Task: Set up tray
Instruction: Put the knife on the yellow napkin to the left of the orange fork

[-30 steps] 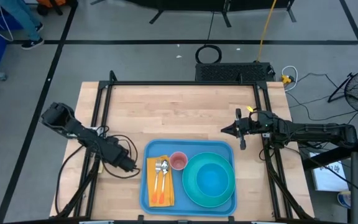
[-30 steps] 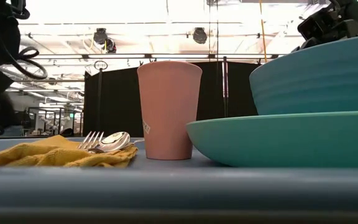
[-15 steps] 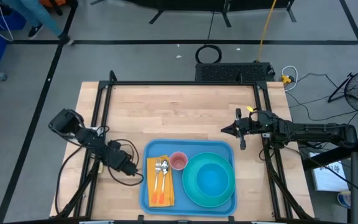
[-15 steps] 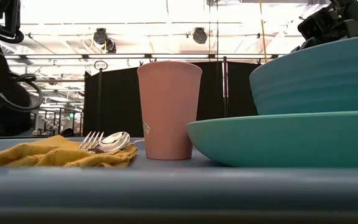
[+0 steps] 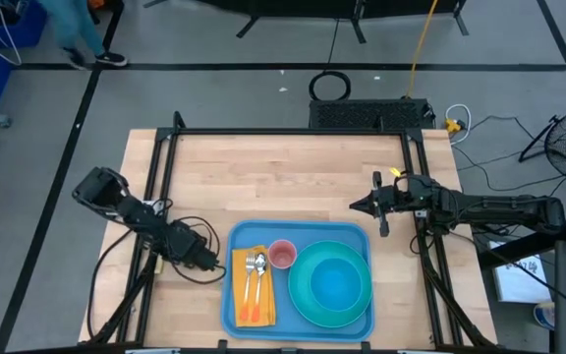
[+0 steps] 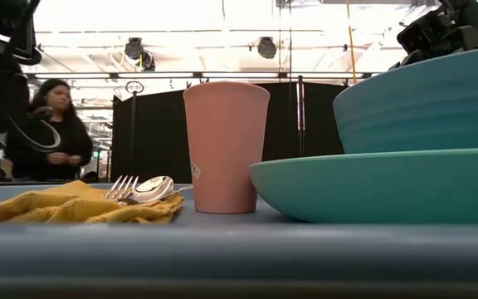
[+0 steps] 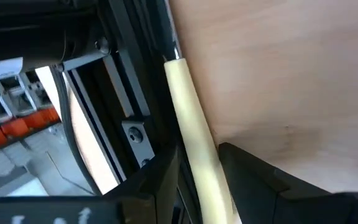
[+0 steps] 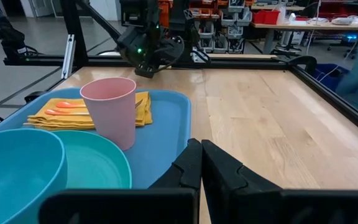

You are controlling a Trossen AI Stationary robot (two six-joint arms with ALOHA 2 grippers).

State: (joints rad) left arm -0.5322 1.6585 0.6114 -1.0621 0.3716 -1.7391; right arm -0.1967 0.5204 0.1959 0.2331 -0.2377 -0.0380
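We see the tray (image 5: 301, 236) lying flat at the desk's (image 5: 283, 177) near edge, about midway along it, holding a yellow napkin (image 5: 254, 295) with a fork and spoon (image 5: 254, 265), a pink cup (image 5: 282, 255) and a teal plate (image 5: 332, 285) with a bowl on it. Our left pincer (image 5: 207, 261) sits low some way left of the tray, near the desk's left edge, its fingers (image 7: 260, 180) apart and holding nothing. Our right pincer (image 5: 357, 206) hovers off the tray's far right corner, fingers (image 8: 197, 162) together and empty
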